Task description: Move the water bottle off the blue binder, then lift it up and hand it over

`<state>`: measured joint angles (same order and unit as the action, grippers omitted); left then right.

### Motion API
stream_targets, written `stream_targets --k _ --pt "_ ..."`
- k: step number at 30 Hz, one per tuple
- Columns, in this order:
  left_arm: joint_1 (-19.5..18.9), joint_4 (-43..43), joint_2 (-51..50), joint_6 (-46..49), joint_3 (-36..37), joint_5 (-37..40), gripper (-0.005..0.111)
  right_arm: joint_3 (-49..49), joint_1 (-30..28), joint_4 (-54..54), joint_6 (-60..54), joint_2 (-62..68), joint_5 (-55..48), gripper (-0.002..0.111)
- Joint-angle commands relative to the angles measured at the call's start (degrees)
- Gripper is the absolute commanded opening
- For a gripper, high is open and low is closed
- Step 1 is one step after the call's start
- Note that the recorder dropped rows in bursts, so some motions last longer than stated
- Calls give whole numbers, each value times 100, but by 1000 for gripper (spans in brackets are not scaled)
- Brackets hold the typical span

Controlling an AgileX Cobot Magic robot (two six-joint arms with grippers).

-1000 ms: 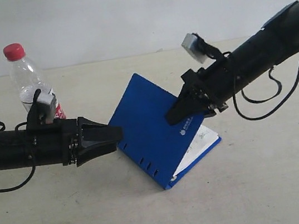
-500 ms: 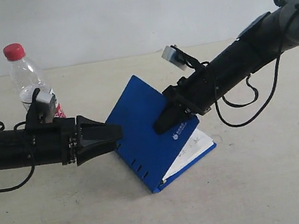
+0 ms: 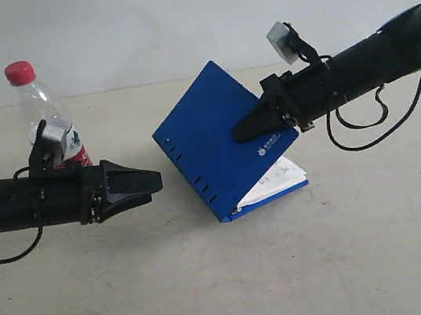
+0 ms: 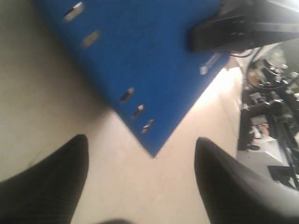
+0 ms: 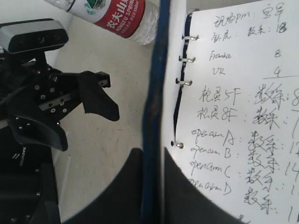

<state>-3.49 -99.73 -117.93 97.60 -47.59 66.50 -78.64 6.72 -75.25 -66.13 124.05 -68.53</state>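
The water bottle (image 3: pixel 39 112) stands upright on the table (image 3: pixel 330 266), well off to the left behind the left arm and clear of the blue binder (image 3: pixel 209 146), so the first step looks done. The lift and hand-over is the step in hand, and the thing being lifted appears to be the binder. The right gripper (image 3: pixel 250 128) has its jaws pinched on the binder's blue cover. Its wrist view shows the cover edge squeezed between the two dark fingers (image 5: pixel 126 186), with the handwritten pages (image 5: pixel 233 93) and metal rings (image 5: pixel 184 59) hanging open beside it. The binder is tilted steeply, slotted edge toward the left arm. Its lowest corner seems to rest on the table, though the exterior view does not settle that. The left gripper (image 3: pixel 147 184) is low, empty and spread wide, aimed at the binder but apart from it. The next move probably calls for the left jaws to come around the near edge of the cover and close while the right holds steady — then the right can let go.
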Motion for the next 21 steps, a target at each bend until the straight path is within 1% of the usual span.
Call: stream_targets --k 1,5,15,18,21 --pt "181 -22 -435 88 -252 325 62 -33 121 -132 21 -99 -144 0" --pt "206 -22 -876 74 -532 346 62 -33 240 -132 264 -99 -144 0" --pt "206 -22 -1291 -50 -1103 346 62 -33 426 -47 297 -379 -144 0" --pt "206 -22 -1387 -184 -1325 346 62 -33 478 273 303 -426 -144 0" --pt "228 -22 -1439 -437 -1617 346 62 -22 569 871 453 -391 -144 0"
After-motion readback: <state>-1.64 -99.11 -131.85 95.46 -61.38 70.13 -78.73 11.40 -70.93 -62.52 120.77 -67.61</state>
